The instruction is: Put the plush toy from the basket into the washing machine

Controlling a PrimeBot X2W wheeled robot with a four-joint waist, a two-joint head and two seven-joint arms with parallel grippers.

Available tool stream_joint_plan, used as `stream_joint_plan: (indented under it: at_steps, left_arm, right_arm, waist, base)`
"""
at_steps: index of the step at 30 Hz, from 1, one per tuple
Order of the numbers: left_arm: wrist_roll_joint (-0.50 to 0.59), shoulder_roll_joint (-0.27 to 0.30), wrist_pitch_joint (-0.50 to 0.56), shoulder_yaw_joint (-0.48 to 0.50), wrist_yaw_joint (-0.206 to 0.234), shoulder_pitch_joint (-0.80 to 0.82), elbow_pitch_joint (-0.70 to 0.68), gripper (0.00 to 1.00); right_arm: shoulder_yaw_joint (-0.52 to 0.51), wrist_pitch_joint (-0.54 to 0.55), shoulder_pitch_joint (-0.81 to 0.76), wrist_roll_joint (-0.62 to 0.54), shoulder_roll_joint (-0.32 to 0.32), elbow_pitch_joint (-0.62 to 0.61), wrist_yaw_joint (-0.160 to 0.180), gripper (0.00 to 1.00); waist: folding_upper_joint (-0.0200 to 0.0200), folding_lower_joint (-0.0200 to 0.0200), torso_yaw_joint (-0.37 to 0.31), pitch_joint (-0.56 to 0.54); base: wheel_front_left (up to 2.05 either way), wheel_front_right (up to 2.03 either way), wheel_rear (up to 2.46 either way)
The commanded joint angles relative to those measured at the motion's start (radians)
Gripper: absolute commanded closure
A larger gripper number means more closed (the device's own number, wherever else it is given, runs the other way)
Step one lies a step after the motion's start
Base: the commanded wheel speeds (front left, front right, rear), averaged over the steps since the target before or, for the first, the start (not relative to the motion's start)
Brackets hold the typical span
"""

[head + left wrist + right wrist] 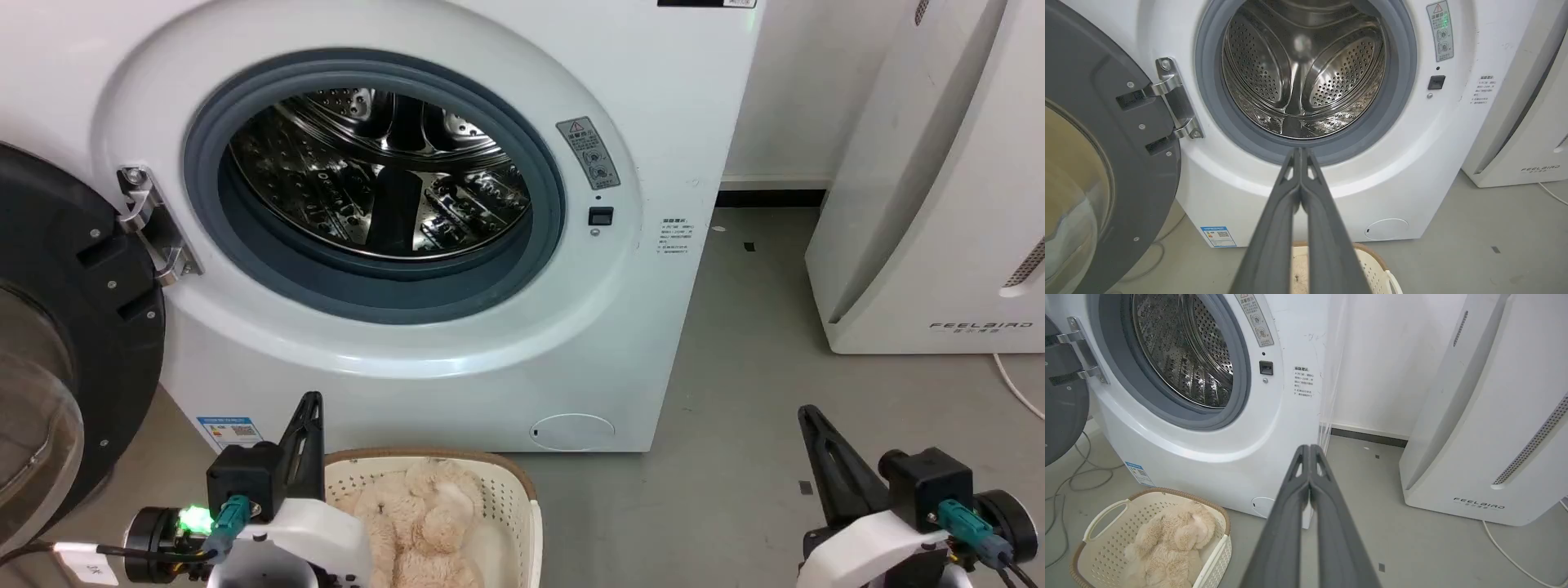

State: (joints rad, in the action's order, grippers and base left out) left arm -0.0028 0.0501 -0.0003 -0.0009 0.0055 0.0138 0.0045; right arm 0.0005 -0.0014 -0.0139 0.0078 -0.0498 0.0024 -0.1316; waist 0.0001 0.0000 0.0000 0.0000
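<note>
The teddy bear [1167,543] lies in the laundry basket [1110,547] just in front of the washing machine [571,343] — the right wrist view takes most of it in. The left wrist view looks straight into the steel drum [1302,73], with the door [1126,163] swung wide. Left claw [1300,153] and right claw [1309,449] — fingers pressed together, holding nothing.

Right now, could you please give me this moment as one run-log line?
plush toy in basket | washing machine door open | drum empty | left gripper fingers shut, empty | right gripper fingers shut, empty
</note>
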Motion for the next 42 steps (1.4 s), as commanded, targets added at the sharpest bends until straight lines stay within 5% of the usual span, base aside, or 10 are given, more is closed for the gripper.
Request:
stream_joint_plan:
  at_steps: [1, 19, 20, 42]
  left_arm:
    - [0.003, 0.0, 0.0, 0.001, -0.005, -0.014, -0.005, 1.0]
    - [0.003, 0.0, 0.0, 0.001, -0.005, -0.014, -0.005, 1.0]
    - [0.0, 0.0, 0.0, 0.0, 0.0, 0.0, 0.0, 0.0]
    - [-0.005, 0.003, -0.04, -0.017, 0.021, 0.046, 0.028, 0.0]
  right_arm:
    - [0.0, 0.001, 0.014, -0.008, 0.0, -0.002, 0.001, 1.0]
    - [0.0, 0.001, 0.014, -0.008, 0.0, -0.002, 0.001, 1.0]
    - [-0.001, 0.0, 0.0, 0.0, 0.0, 0.0, 0.0, 0.0]
    - [-0.036, -0.04, 0.017, 0.057, 0.0, -0.02, 0.0, 0.0]
  waist:
    - [-0.0001, 0.0, 0.0, 0.0]
    - [-0.0001, 0.0, 0.0, 0.0]
    - [-0.0001, 0.0, 0.0, 0.0]
    - [-0.0001, 0.0, 0.004, 0.037]
  base:
    - [0.0, 0.0, 0.0]
    - [0.0, 0.0, 0.0]
    - [0.0, 0.0, 0.0]
    - [0.0, 0.0, 0.0]
